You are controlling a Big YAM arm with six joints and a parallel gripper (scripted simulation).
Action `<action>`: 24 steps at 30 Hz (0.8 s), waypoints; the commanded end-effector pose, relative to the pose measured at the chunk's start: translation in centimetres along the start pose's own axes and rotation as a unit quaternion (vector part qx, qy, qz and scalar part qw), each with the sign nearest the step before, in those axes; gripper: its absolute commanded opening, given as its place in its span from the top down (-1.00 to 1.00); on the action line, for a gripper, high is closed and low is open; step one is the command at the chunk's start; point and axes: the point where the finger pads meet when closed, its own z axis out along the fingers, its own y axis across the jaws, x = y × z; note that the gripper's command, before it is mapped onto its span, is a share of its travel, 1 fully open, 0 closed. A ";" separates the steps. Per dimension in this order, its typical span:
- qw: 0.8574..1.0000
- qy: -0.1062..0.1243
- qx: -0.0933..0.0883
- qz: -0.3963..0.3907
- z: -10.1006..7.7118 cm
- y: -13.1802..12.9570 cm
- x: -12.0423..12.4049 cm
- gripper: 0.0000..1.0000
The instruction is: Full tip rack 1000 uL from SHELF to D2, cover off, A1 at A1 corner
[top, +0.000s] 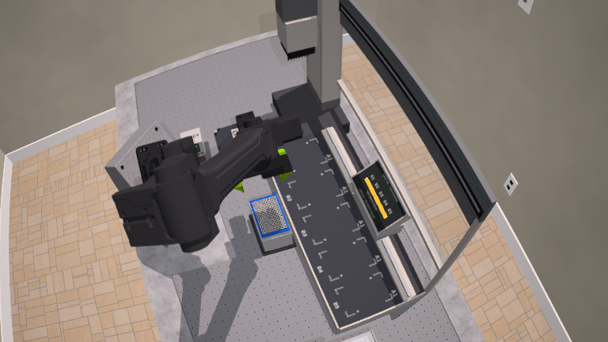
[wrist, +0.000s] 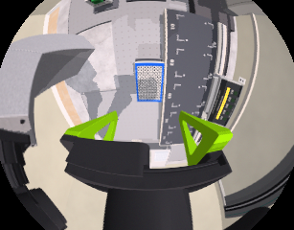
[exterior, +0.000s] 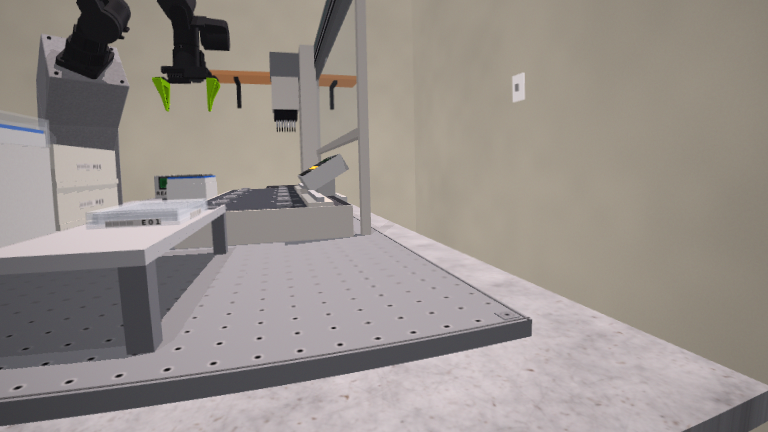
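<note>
the gripper (exterior: 186,93) hung high above the surface (exterior: 317,291) with its green fingers (exterior: 161,92) spread wide, grasping nothing. a blue-rimmed tip rack (top: 269,217) (pale rings on grey across its top) stood on a grey block just beside the dark deck (top: 340,230), near the d2 mark, outside the corner brackets. a flat labelled plate (exterior: 144,213) lay on the shelf (exterior: 84,246).

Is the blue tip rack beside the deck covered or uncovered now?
Cannot tell. The blue-rimmed tip rack shows pale rings on grey from above, so it looks full, but a clear cover would not show in these views.
</note>
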 end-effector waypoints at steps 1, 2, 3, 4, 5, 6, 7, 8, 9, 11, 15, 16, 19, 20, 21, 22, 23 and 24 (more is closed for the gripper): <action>1.000 -0.003 0.008 0.000 -0.3 -1.5 0.0 -1.00; 1.000 -0.003 0.008 0.000 -0.4 -1.5 0.0 -1.00; 1.000 -0.003 0.007 0.004 -0.3 -0.9 0.0 -1.00; 1.000 -0.003 0.007 0.004 -0.3 -0.9 0.0 -1.00; 1.000 -0.003 0.007 0.004 -0.3 -0.9 0.0 -1.00; 1.000 -0.003 0.007 0.004 -0.3 -0.9 0.0 -1.00; 1.000 -0.003 0.007 0.004 -0.3 -0.9 0.0 -1.00; 1.000 -0.003 0.007 0.004 -0.3 -0.9 0.0 -1.00; 1.000 -0.003 0.007 0.004 -0.3 -0.9 0.0 -1.00; 1.000 -0.003 0.007 0.004 -0.3 -0.9 0.0 -1.00; 1.000 -0.001 -0.001 -0.002 0.9 -0.2 0.0 -1.00; 1.000 -0.001 -0.002 -0.003 1.0 0.0 0.0 -1.00; 1.000 -0.001 -0.002 -0.003 1.5 0.0 0.0 -1.00; 1.000 -0.001 -0.002 -0.003 1.7 0.0 0.0 -1.00; 1.000 -0.001 -0.002 -0.003 1.9 0.0 0.0 -1.00; 1.000 -0.001 -0.002 -0.003 2.0 0.0 0.0 -1.00; 1.000 -0.001 -0.002 -0.003 2.2 0.0 0.0 -1.00; 1.000 -0.001 -0.002 -0.003 2.2 0.0 0.0 -1.00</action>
